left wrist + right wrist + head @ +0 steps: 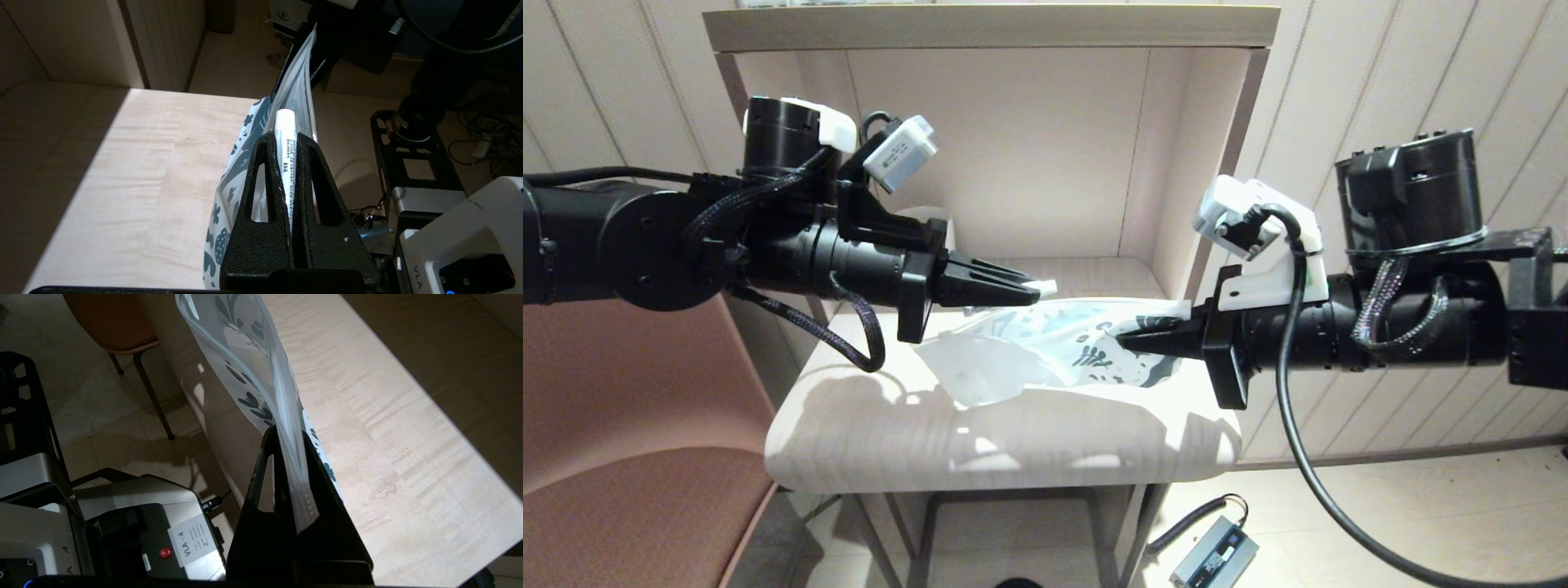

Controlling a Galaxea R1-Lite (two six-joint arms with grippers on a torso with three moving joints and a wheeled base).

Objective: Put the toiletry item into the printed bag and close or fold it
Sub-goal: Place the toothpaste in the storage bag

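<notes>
My left gripper (pixel 1031 292) is shut on the toiletry item (pixel 284 130), a slim white tube with small print; its tip (pixel 1044 287) pokes out past the fingers, just above the bag's upper edge. The printed bag (pixel 1045 347), white translucent with dark blue leaf prints, hangs over the pale table (pixel 866 425). My right gripper (pixel 1127 341) is shut on the bag's zip-strip edge (pixel 296 469), holding it up from the right side. In the left wrist view the bag (pixel 245 134) stretches away beyond the tube toward the right arm.
A tall open shelf alcove (pixel 1013 163) stands behind the table. A brown chair (pixel 629 457) sits at the left. A small grey box with a cable (pixel 1213 555) lies on the floor below the table's right front.
</notes>
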